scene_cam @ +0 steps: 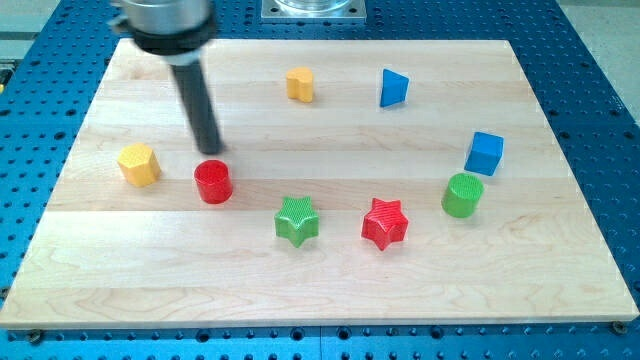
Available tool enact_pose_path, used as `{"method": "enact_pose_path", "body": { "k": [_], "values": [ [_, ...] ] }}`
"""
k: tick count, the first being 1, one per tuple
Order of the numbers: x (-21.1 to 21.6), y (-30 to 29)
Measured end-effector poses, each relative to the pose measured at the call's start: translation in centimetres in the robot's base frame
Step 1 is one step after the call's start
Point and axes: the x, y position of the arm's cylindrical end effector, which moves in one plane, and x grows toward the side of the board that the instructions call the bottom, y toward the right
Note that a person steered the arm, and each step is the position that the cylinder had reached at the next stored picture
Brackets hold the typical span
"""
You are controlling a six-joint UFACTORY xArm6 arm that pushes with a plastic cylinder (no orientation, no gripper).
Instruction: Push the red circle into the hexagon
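Note:
The red circle [213, 182] stands on the wooden board at the view's centre left. A yellow hexagon [139, 164] lies to its left, a short gap away. A second yellow block [300, 84], its shape unclear, sits near the view's top centre. My tip [210, 152] is just above the red circle in the view, very close to its upper edge; contact cannot be told. The dark rod rises from it toward the view's top left.
A green star [297, 221] and a red star [385, 223] lie toward the view's bottom centre. A green circle [462, 194] and a blue cube [485, 153] are at the right. A blue triangle [393, 88] is at the top right of centre.

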Motion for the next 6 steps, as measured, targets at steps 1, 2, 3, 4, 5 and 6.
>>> {"method": "enact_pose_path", "body": {
  "k": [1, 2, 3, 4, 5, 6],
  "values": [
    [5.3, 5.1],
    [5.9, 0.3],
    [4.8, -7.2],
    [5.5, -9.0],
    [7.3, -10.5],
    [5.1, -12.1]
  ]
}}
